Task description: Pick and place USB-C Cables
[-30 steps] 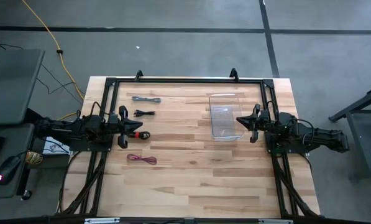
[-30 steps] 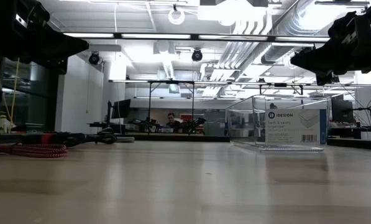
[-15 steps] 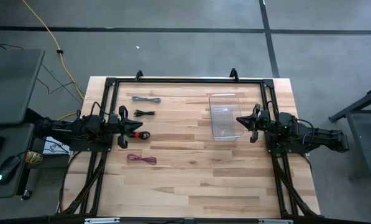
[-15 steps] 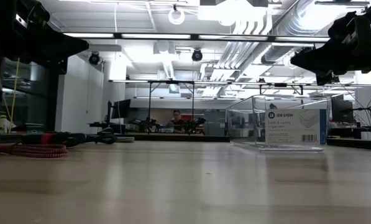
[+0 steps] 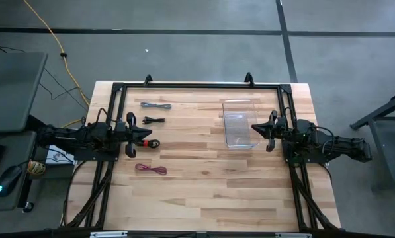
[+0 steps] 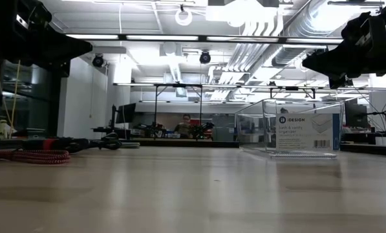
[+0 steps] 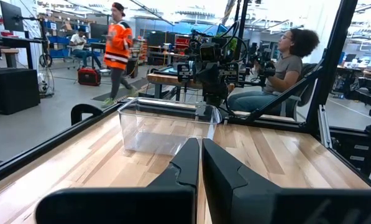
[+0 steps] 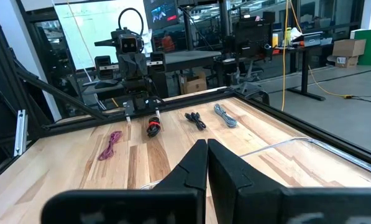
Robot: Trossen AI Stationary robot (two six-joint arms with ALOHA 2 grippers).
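Four small bundles of thin USB-C cable lie on the left half of the pale wooden butcher-block worktop [image 5: 204, 192], all loose and none held. The grey cable bundle [image 5: 156, 105] lies nearest the far edge, the black cable bundle [image 5: 154, 120] just in front of it, the black-and-red cable bundle [image 5: 151, 143] nearer the middle, and the magenta-red cable bundle [image 5: 151, 169] closest to the near side, each apart from the others. The left claw [image 5: 148, 135] hangs above the worktop just beside the black-and-red bundle, its two dark fingers pressed together with nothing between them; in the low view its dark body sits well clear of the surface. Across the worktop, the clear rectangular plastic box [image 5: 239, 123] stands upright on the right half, with a white printed label on the wall that faces the low camera. The right claw [image 5: 254, 127] hovers at the box's right-hand edge, raised above the worktop, its fingers likewise closed on nothing. A black metal frame [image 5: 197, 85] runs around the back and sides of the worktop. On the grey floor beyond the left corner trails a long yellow cord [image 5: 55, 39]. In the room behind, a seated person in a grey shirt [image 7: 278, 68] and a walking person in an orange vest [image 7: 118, 50] are visible.
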